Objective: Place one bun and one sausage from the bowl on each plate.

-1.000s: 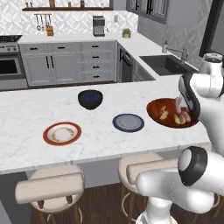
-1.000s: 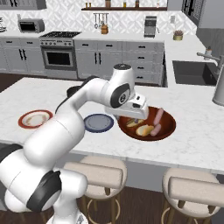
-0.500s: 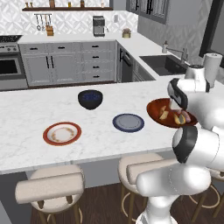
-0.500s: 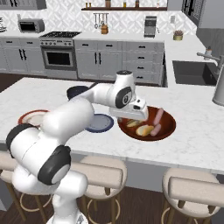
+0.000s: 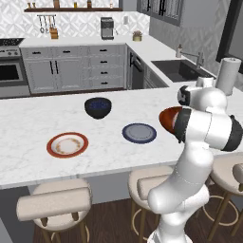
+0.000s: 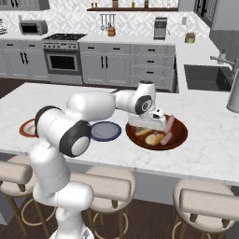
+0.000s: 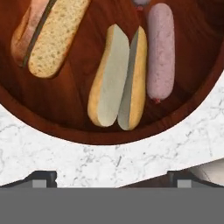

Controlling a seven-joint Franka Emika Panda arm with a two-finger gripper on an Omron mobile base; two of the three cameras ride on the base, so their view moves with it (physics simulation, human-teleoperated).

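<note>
Seemingly nothing is plated yet: from the left base camera, the white orange-rimmed plate (image 5: 67,144) and the slate-blue plate (image 5: 139,133) lie bare on the marble bench (image 5: 28,118), with the reddish-brown bowl (image 5: 167,117) half hidden behind the arm. From the right base camera, the pincer (image 6: 148,122) hangs over that bowl's near-left side, above buns and sausages. Looking down from the hand, its tips stand fully apart and empty, just short of a split bun (image 7: 118,78) beside a pink sausage (image 7: 160,51); the bun looks light and soft, best pinched gently across its width at mid-length, while the smooth, round sausage may roll.
</note>
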